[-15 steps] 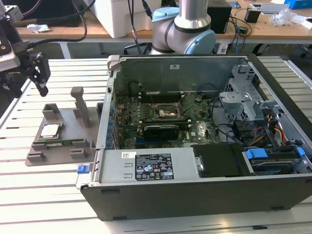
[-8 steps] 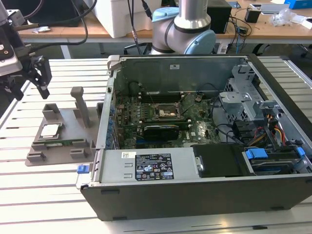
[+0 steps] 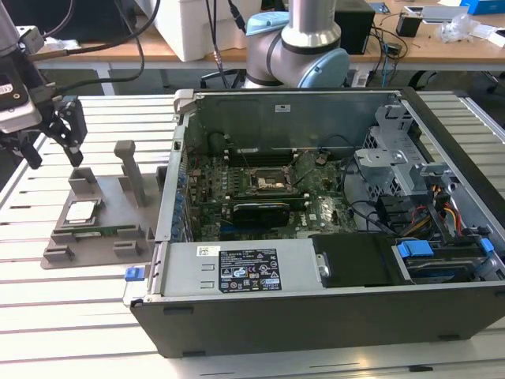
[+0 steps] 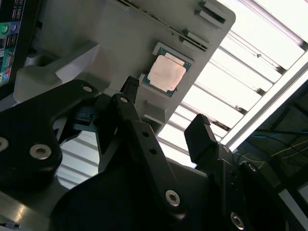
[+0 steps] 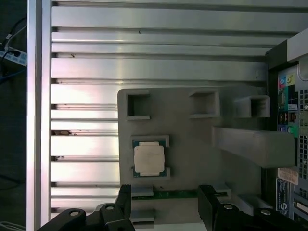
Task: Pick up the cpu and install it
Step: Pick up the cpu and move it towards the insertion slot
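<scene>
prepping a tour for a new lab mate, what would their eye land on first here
The big open computer case, its green motherboard laid bare, sits at the exterior view's right. At that view's left, the shiny cpu lies flat in a grey holder on the slatted table. The black hand hangs above the holder, open and empty.

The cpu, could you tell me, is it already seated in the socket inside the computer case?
No, the cpu lies on the grey holder outside the case.
</scene>
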You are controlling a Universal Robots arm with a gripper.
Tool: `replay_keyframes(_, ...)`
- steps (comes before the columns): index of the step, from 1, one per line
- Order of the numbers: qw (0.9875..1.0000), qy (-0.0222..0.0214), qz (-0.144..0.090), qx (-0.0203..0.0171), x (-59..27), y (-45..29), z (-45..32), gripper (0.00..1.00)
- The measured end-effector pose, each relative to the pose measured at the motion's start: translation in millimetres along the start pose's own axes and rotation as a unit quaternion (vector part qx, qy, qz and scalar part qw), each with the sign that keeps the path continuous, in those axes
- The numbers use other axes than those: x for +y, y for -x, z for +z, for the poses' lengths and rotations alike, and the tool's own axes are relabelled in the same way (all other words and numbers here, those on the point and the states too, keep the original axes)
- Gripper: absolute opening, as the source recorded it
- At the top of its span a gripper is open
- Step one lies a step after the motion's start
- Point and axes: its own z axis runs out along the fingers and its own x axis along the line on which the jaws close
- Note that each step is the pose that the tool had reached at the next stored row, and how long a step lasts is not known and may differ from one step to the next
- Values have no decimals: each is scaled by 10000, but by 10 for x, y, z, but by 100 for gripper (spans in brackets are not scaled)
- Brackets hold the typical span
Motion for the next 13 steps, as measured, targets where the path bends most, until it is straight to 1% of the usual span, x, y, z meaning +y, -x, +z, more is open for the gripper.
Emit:
replay_keyframes(1, 10000, -3, 0, 0, 2, 0, 26, 66)
replay_keyframes(3, 10000, -35, -21, 0, 12, 3, 41, 66)
replay_keyframes(6, 9999, -139, -83, 1, 40, 2, 60, 66)
replay_keyframes(7, 9998, -155, -108, 1, 50, 2, 67, 66)
replay_keyframes(10, 9996, -155, -251, 0, 62, 3, 91, 66)
replay_keyframes(13, 9995, -155, -261, 0, 63, 2, 96, 66)
